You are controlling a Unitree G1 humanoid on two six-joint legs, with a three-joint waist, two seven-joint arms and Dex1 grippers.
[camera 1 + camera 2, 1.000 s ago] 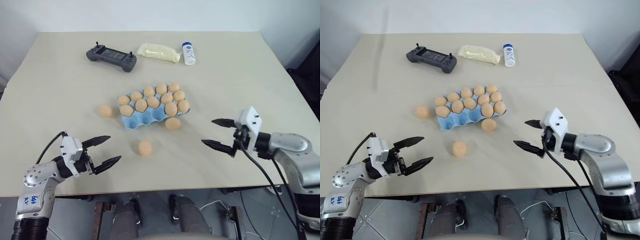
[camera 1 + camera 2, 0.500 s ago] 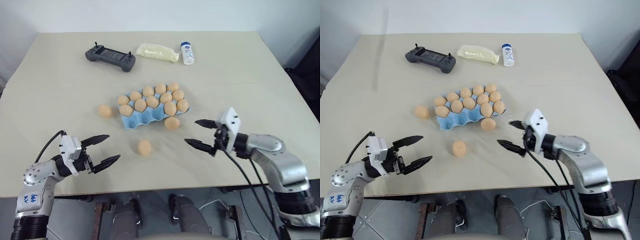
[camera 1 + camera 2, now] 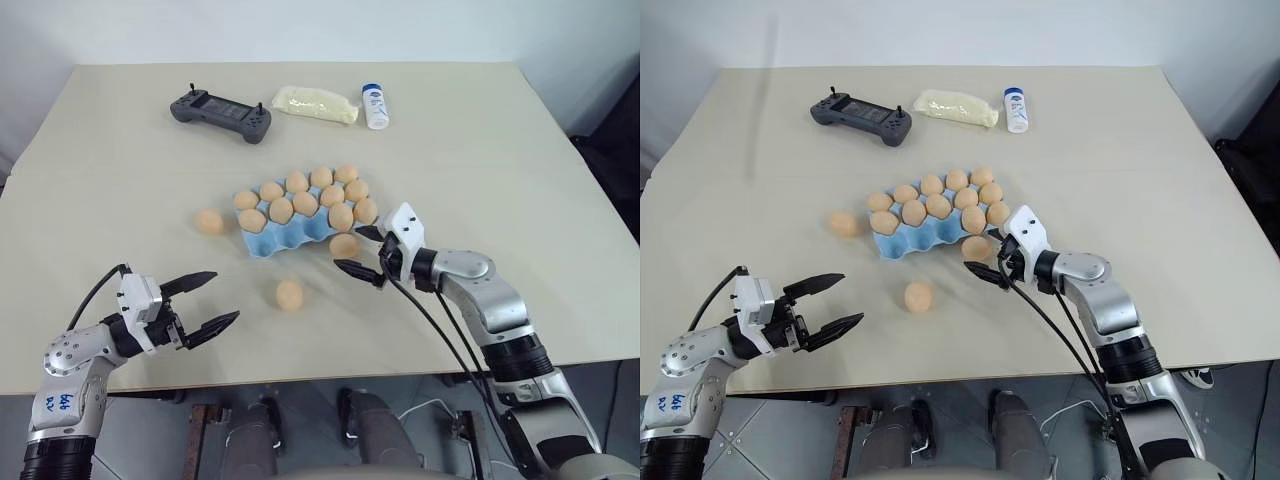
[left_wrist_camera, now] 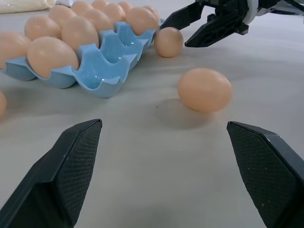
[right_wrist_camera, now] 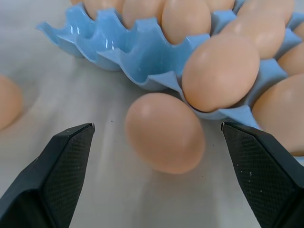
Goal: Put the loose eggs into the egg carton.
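While twelve eggs fill the egg carton (image 3: pixel 300 222), its front cups bare, one loose egg (image 3: pixel 344 245) lies between the wide-open, empty right gripper (image 3: pixel 361 251) fingers; another egg (image 3: pixel 290 294) lies ahead of the open, empty left gripper (image 3: pixel 205 303).

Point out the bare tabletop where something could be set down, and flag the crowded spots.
Free: the wide strip right of the egg carton out to the table edge, and the left side beyond the leftmost loose egg. Crowded: the carton's near edge, where the open right gripper flanks an egg, and the far edge holding the controller, bag and bottle.
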